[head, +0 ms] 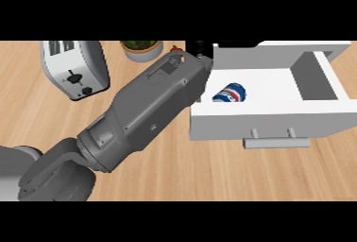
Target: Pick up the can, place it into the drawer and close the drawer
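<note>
can (230,92): lying inside open drawer (268,124), frame right
step: placing done, closing next
left hand (200,49): fingers hidden, cannot tell
next: push drawer front inward

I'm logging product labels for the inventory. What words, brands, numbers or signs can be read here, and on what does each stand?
Nothing here can be read.
can, lying in the open drawer: blue, white and red label, lettering too blurred to read.
toaster: dark knobs and lever, no readable marks.
plant pot: no text seen.
</note>
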